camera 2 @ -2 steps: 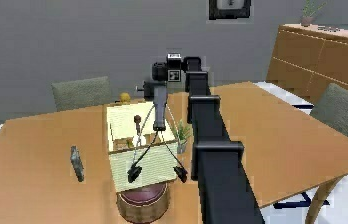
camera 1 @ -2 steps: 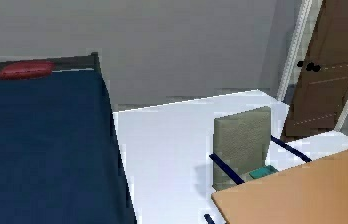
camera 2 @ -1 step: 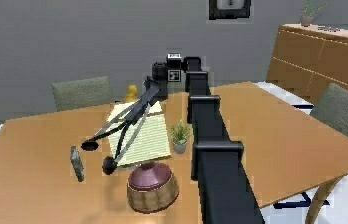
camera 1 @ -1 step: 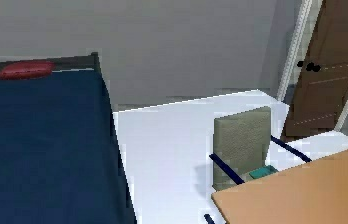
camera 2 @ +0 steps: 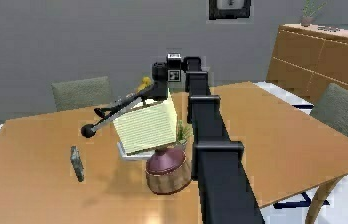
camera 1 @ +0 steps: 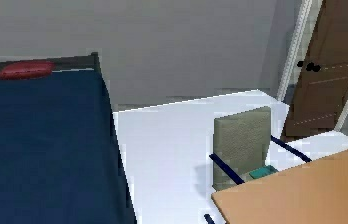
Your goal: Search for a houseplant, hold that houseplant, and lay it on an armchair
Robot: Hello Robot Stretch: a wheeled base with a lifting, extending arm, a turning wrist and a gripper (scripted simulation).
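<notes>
Potted houseplant (camera 2: 168, 168) set around mid-table, gripper (camera 2: 90, 128) reached beyond it, grasp not discernible.

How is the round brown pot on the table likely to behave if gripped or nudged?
The pot looks squat and wide-bellied, so it probably resists tipping. Its rounded sides may slip in a narrow grip. It looks ceramic, so it is likely heavy for its size and breakable.

Dark blue bed (camera 1: 42, 140) with red pillow (camera 1: 25, 70), grey-green chair (camera 1: 242, 145) beside wooden table (camera 1: 302, 195), brown door (camera 1: 332, 65)
</notes>
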